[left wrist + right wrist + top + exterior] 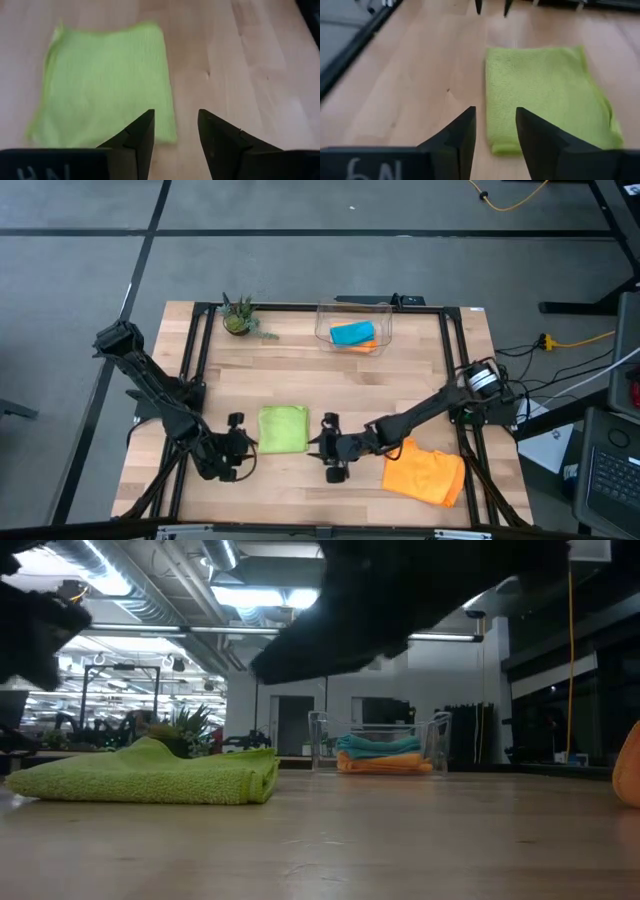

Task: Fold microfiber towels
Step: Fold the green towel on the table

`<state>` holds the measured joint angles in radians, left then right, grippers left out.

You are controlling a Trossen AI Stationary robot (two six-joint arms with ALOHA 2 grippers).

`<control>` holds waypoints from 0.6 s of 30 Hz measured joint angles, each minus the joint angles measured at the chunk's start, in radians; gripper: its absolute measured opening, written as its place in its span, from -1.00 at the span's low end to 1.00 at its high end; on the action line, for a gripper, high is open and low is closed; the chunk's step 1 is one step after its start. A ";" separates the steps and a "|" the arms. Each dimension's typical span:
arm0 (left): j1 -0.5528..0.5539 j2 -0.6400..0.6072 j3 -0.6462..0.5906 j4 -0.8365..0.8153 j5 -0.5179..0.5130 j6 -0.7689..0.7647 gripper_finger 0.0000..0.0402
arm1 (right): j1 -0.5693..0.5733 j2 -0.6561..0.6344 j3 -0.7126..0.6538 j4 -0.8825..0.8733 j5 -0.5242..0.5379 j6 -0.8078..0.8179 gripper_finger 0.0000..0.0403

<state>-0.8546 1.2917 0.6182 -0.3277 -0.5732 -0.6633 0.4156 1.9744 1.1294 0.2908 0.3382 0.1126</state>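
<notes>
- Here we see the green towel [284, 428] folded flat on the table [420, 370]; likely not done yet.
- Our left gripper [236, 446] and right gripper [331, 448] flank that towel, jaws spread, holding nothing.
- Right of that towel, an orange towel [425, 473] lies rumpled, probably next.
- Behind it, the bin [353, 322] holds folded blue and orange towels.

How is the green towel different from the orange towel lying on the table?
The green towel is folded into a flat, neat rectangle; the orange towel lies loose and rumpled. The green towel sits between the two arms, while the orange towel lies by the table's right side, beyond the right arm. Both are bright, soft cloths resting on the wooden table.
</notes>
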 joint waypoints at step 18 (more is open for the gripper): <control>0.086 0.044 0.000 0.093 0.068 0.073 0.07 | -0.038 0.101 0.074 -0.019 -0.077 0.040 0.17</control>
<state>-0.7681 1.3357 0.6182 -0.2348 -0.5049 -0.5899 0.3773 2.0752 1.2034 0.2723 0.2608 0.1527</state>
